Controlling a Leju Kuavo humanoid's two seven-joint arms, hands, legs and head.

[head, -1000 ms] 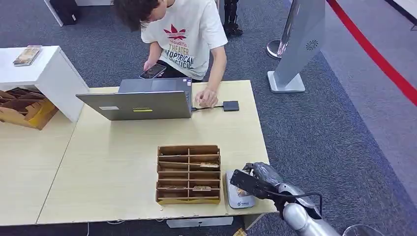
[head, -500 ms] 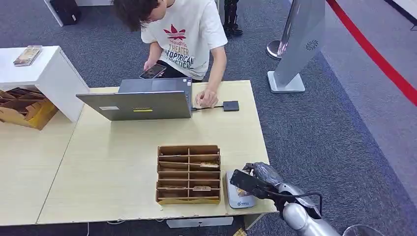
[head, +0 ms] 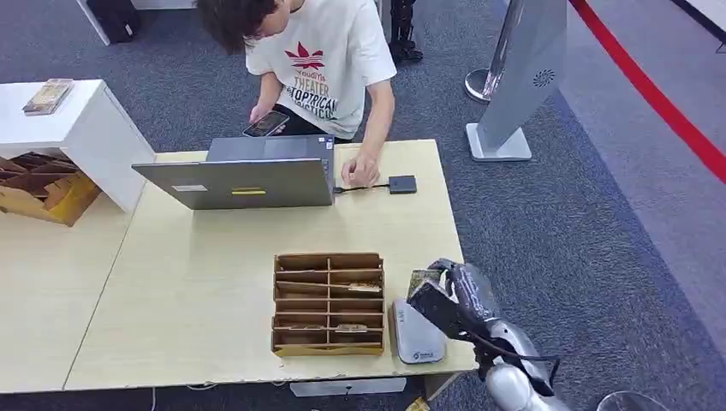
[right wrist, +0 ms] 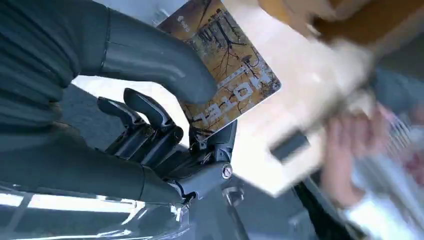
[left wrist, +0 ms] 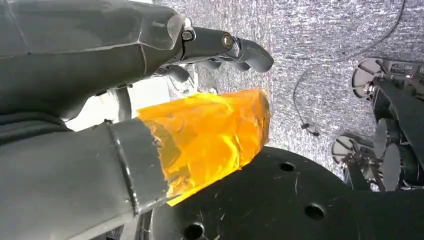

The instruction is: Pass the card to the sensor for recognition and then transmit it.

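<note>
R hand (head: 454, 300) pinches the card (right wrist: 227, 70) above the sensor (head: 417, 336).
Card's thin, stiff, slick: keep your thumb-and-fingers (right wrist: 150, 112) edge hold; L hand (left wrist: 150, 55) holds nothing, fingers apart.

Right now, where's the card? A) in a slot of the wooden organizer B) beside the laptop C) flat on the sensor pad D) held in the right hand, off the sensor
D: the right hand grips the card between thumb and fingers, raised clear of the grey sensor at the table's near edge.
</note>
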